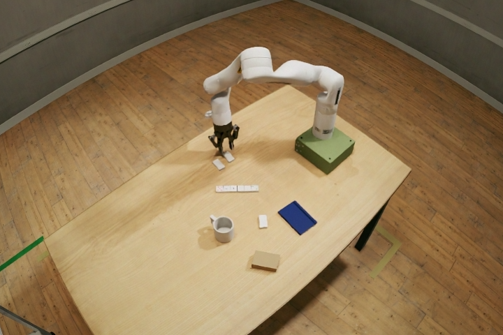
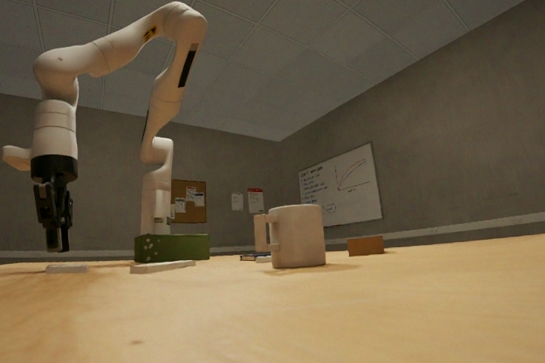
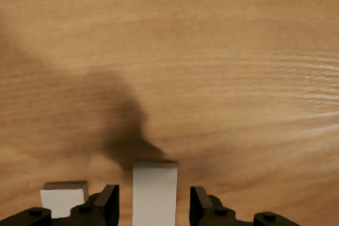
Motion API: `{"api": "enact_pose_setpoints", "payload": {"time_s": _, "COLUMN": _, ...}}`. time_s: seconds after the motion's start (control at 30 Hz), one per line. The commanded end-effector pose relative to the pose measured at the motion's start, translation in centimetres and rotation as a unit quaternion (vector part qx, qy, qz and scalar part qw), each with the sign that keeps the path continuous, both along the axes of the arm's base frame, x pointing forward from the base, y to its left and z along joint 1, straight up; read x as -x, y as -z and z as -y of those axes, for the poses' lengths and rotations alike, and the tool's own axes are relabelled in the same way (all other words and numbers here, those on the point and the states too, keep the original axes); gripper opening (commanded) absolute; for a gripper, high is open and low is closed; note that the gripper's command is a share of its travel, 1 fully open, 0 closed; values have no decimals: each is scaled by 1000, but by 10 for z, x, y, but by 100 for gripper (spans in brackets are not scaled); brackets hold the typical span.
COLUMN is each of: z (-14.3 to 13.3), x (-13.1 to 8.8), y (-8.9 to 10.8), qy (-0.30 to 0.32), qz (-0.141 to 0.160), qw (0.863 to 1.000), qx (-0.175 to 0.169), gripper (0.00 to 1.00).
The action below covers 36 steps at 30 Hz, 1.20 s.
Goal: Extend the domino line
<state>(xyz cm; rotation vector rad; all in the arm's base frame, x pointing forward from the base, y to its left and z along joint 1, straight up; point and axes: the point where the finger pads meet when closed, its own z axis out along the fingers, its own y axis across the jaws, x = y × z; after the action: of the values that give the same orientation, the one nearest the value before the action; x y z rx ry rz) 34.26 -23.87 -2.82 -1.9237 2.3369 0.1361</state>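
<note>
The line of white dominoes (image 1: 237,188) (image 2: 161,267) lies face up and straight at mid-table. Its left end half shows red pips; the other halves are too small to read. A plain-topped domino (image 1: 228,157) (image 3: 154,207) lies beneath my gripper (image 1: 226,149) (image 2: 58,249). The gripper is partly open and empty, with its fingertips above the table, one on each side of that domino in the wrist view. A second plain-topped domino (image 1: 218,164) (image 3: 63,201) lies close beside it. A third plain white domino (image 1: 263,221) lies between the mug and the blue item.
A grey mug (image 1: 223,229) (image 2: 300,235) stands on the front side of the line. A flat dark blue item (image 1: 297,218) lies to its right. A tan block (image 1: 265,261) (image 2: 365,246) lies nearer the front edge. The green arm base (image 1: 326,151) (image 2: 172,247) stands at the right.
</note>
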Motion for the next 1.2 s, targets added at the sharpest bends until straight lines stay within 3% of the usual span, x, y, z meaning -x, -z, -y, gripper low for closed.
{"api": "enact_pose_setpoints", "payload": {"time_s": 0.0, "z": 1, "x": 0, "y": 0, "qy": 1, "qz": 1, "qw": 1000, "qx": 0, "gripper": 49}}
{"api": "enact_pose_setpoints", "payload": {"time_s": 0.5, "z": 1, "x": -1, "y": 24, "qy": 1, "qz": 1, "qw": 1000, "qx": 0, "gripper": 49}}
{"api": "enact_pose_setpoints", "payload": {"time_s": 1.17, "z": 1, "x": -1, "y": 27, "qy": 1, "qz": 1, "qw": 1000, "qx": 0, "gripper": 49}}
